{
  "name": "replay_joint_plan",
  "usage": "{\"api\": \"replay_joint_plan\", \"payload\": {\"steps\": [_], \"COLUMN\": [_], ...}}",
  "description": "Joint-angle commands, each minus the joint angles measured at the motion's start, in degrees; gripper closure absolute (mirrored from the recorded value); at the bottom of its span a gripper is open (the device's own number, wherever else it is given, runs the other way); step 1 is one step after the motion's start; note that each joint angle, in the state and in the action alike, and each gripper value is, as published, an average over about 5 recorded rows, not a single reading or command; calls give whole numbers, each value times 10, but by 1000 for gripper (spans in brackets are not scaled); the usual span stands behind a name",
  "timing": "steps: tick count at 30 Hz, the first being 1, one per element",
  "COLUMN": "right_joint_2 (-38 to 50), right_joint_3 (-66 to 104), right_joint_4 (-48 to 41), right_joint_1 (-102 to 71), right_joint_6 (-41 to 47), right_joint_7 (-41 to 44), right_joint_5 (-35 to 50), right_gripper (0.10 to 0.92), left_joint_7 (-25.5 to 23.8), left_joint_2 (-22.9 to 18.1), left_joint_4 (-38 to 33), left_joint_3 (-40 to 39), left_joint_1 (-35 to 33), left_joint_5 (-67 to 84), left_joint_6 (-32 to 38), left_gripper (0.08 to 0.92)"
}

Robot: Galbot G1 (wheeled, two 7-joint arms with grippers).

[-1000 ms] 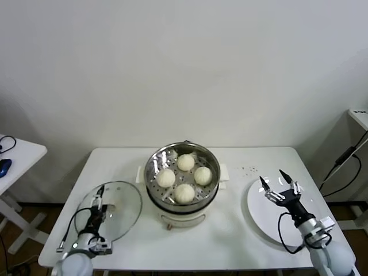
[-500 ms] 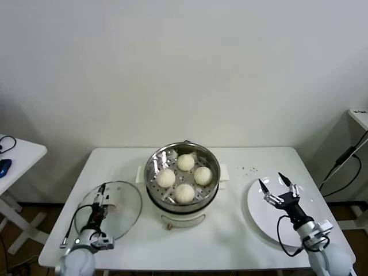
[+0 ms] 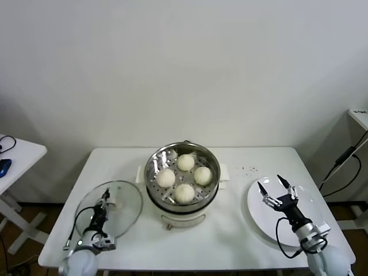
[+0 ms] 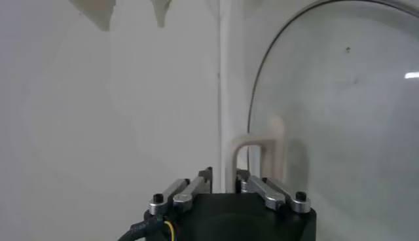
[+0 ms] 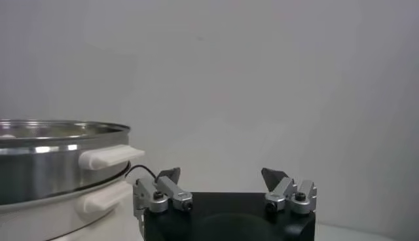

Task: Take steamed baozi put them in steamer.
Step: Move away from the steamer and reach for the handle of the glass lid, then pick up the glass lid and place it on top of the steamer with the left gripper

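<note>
Four cream-white baozi (image 3: 184,192) lie in the shiny steel steamer (image 3: 155,159) on its white base at the table's middle. The steamer also shows in the right wrist view (image 5: 59,154), with white side handles. My right gripper (image 3: 271,185) is open and empty, hovering over the white plate to the right of the steamer; its jaws stand wide apart in the right wrist view (image 5: 221,175). My left gripper (image 3: 104,199) is closing around the lid's white handle, low at the near left by the glass lid; it also shows in the left wrist view (image 4: 224,175).
A flat white plate (image 3: 259,215) lies at the right front. A round glass lid (image 3: 123,210) with a white handle (image 4: 258,152) lies at the left front. A side table (image 3: 17,152) stands at the far left.
Both arms have drawn back a little toward the table's near edge. The baozi and steamer have not moved.
</note>
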State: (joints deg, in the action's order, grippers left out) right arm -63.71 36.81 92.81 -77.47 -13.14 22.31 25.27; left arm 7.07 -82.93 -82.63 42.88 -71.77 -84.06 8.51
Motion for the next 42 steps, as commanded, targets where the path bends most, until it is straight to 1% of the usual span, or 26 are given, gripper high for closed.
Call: {"api": "replay_joint_plan", "payload": {"steps": [1,3,6,13,20,24,28,31,35,42], "right_joint_2": [-1,0,5,28,38,39,47,51,48,30], "right_joint_3": [-2,-3,-6,-12,-14,-18,-33,-47,-61,-72], "right_joint_4": [-1,-3,-9,-24,-46,-49,-60,-75,-86,-92], "right_joint_1": [4,6,9,12,11,8,12,20,26,35], "right_joint_6": [0,0,-3,-16,-43,-49,-56,-63,-68,-68], "right_joint_7": [0,0,-1,-16,-30,-32,-43,-55,-67,-77], "right_joint_5": [-6,-6,-5,12,15,15,12,6,-5,-29], "right_gripper": [203,203,203,203,203,203,203,203,203,203], "left_joint_7": [9,13,18,21,11,-1,-15,-18,-28,-58], "left_joint_2": [-1,0,0,-2,-16,-21,-17,-12,-10,-8], "left_joint_4": [-12,-31,-69,-186,-295,-343,-384,-405,-416,-404], "left_joint_3": [-2,-4,-7,-7,-8,-16,-30,-54,-104,-202], "left_joint_1": [-7,-17,-36,-93,-147,-162,-160,-159,-154,-116], "left_joint_5": [19,27,37,46,27,22,22,22,17,12], "left_joint_6": [-16,-28,-53,-121,-189,-217,-242,-259,-280,-316], "left_gripper": [766,817,845,844,844,844,844,844,844,844]}}
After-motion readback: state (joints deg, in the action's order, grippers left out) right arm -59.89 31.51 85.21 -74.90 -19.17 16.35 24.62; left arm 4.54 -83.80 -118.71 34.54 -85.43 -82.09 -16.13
